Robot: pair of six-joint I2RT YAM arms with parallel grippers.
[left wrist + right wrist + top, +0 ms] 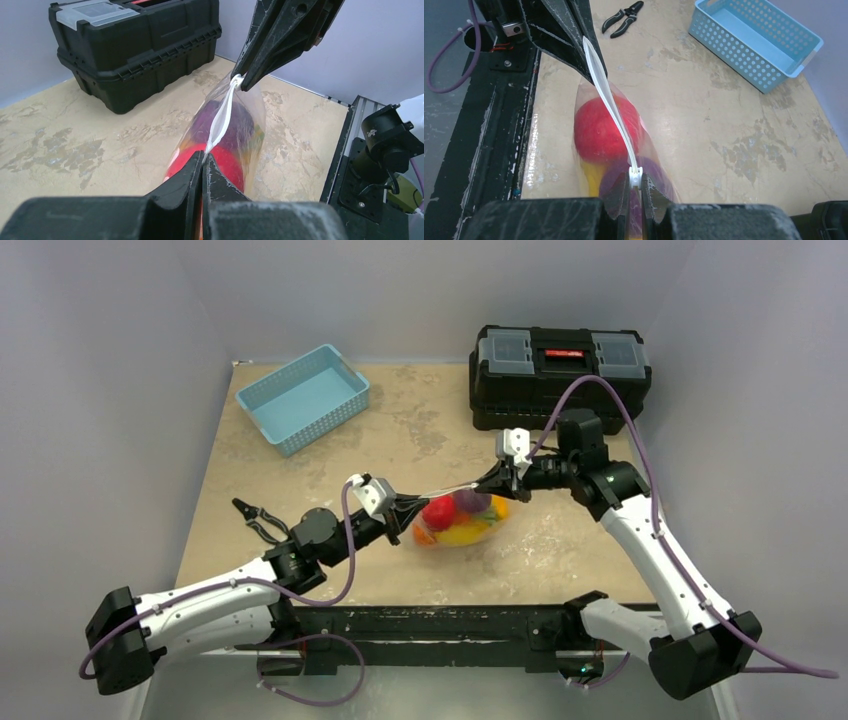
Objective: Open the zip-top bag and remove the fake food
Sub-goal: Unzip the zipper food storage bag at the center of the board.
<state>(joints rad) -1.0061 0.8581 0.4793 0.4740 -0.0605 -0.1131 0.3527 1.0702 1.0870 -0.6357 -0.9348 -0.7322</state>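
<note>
Two claws pinch the zip-top bag point(462, 522) and stretch its white strip point(611, 107) tight between them.

The left claw point(204, 161) is clenched on one end of the thin, bendy strip, and the right claw point(636, 178) is clenched on the other end. The bag is clear, soft and shiny, and it sags under the strip near the front middle of the tan, blotchy table point(420, 430). I cannot tell if its bottom touches the table. The fake food point(599, 130) sits inside: a round, glossy red piece, a purple one and some yellow and orange. A light-blue basket point(303, 397) full of little holes stands at the far left. A chunky black toolbox point(558, 362) stands at the far right. Black pliers point(255, 518) lie beside the left arm.
</note>
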